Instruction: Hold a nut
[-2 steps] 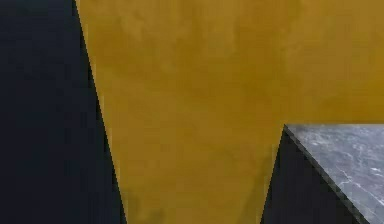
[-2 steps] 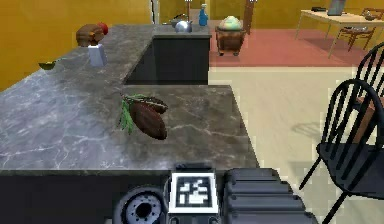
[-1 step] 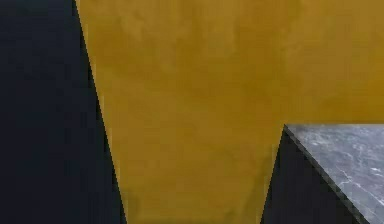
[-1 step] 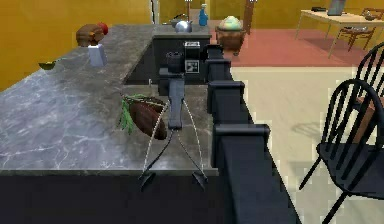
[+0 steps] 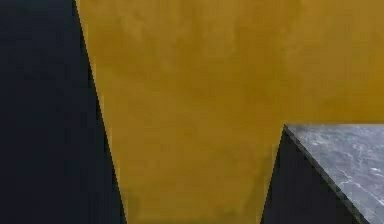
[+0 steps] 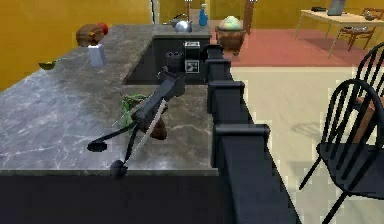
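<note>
Arm side view: jaws over the grey counter (image 6: 60,110); their state cannot be told.

- No word, number, brand or sign can be read in either view.
- Two small white squares (image 6: 191,66) stand at the far end of the arm (image 6: 240,140), over the grey counter (image 6: 60,110). They bear black marks, but these are too small to make out as letters or figures.
</note>
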Controlling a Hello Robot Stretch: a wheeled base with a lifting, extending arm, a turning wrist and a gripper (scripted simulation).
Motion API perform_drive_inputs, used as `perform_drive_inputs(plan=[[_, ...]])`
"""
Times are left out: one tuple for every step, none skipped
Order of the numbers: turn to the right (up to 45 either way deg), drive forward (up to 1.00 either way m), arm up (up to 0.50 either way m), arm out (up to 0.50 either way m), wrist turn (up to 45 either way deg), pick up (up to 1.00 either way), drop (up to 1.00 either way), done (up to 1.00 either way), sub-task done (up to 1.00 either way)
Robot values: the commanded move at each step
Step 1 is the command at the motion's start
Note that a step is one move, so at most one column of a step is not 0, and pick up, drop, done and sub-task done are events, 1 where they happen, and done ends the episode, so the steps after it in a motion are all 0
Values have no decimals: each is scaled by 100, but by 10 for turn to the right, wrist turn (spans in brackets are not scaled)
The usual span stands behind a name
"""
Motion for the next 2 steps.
perform_drive_inputs(plan=[[0,0,0,0,450,0,0,0,0],[0,0,0,0,240,0,0,0,0]])
